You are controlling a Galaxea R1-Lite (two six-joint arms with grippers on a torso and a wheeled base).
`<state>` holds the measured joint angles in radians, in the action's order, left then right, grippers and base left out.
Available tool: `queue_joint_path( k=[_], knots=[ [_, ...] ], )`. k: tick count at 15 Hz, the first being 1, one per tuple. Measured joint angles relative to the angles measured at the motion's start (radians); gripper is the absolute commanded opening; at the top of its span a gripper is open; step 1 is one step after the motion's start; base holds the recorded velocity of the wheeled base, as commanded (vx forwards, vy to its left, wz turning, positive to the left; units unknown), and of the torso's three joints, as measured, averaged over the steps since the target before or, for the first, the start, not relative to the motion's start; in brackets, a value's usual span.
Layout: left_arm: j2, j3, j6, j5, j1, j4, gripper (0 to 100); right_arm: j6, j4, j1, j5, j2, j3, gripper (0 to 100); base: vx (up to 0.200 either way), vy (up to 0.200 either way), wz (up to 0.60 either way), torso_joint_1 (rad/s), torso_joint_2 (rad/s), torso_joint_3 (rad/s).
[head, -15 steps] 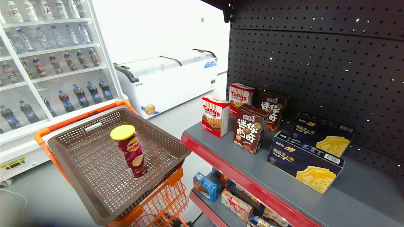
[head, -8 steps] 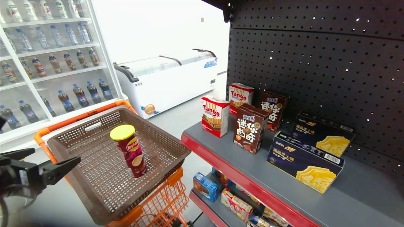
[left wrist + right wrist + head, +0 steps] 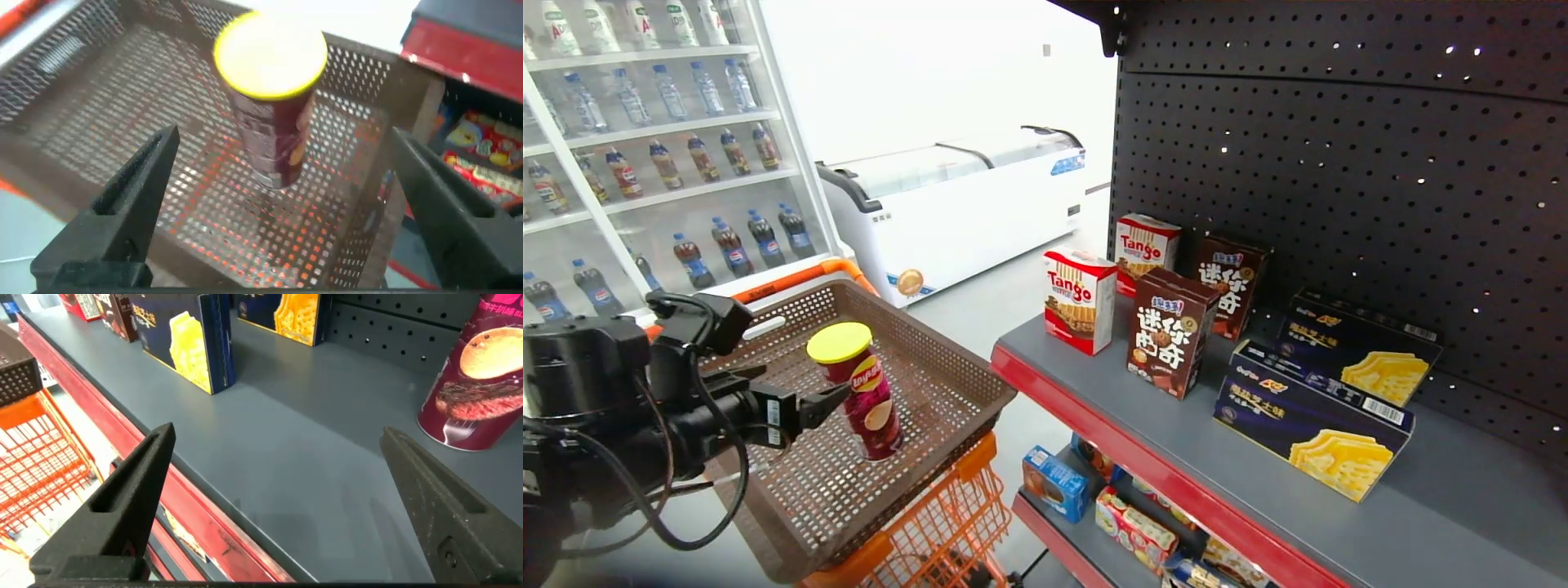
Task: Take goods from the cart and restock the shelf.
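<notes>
— How does the left gripper (image 3: 800, 390) stand?
— Its jaws are spread wide. It hangs over the brown perforated basket (image 3: 939, 367), level with the chip can (image 3: 270, 106). In the left wrist view the can stands just ahead of the fingertips, in line with the gap, and neither finger touches it.
— And the can itself?
— Upright on the basket floor, near the middle, with its yellow lid on. The basket rests on top of the orange cart (image 3: 931, 523).
— The right gripper (image 3: 274, 514)?
— Also wide apart and holding nothing. It is above a bare stretch of the grey shelf board (image 3: 310, 449), near the red front edge. Beyond the fingers a second chip can (image 3: 478, 376) stands on the board, close to the black pegboard back (image 3: 368, 327).
— What else is on the shelf?
— Two red-and-white wafer boxes (image 3: 1081, 300) at the end nearest the cart. Beside them are two brown boxes (image 3: 1172, 331), then two dark blue boxes (image 3: 1311, 416), one behind the other. More packets (image 3: 1135, 531) lie on the lower shelf.
</notes>
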<state>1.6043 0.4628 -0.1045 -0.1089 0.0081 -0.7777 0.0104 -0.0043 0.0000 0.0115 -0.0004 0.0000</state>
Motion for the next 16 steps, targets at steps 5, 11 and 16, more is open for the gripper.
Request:
queue_joint_path(
  k=[5,11,16],
  knots=[
    [0.206,-0.022,-0.001,0.02,-0.008,-0.25,100,0.0,0.0,0.0,0.0,0.0,0.0,100,0.0,0.0,0.0,0.0,0.0,0.0],
    [0.38,0.006,0.0,0.021,-0.01,-0.364,100,0.0,0.0,0.0,0.0,0.0,0.0,100,0.0,0.0,0.0,0.0,0.0,0.0],
    [0.494,0.087,-0.029,0.02,-0.013,-0.396,100,0.0,0.0,0.0,0.0,0.0,0.0,100,0.0,0.0,0.0,0.0,0.0,0.0]
  ],
)
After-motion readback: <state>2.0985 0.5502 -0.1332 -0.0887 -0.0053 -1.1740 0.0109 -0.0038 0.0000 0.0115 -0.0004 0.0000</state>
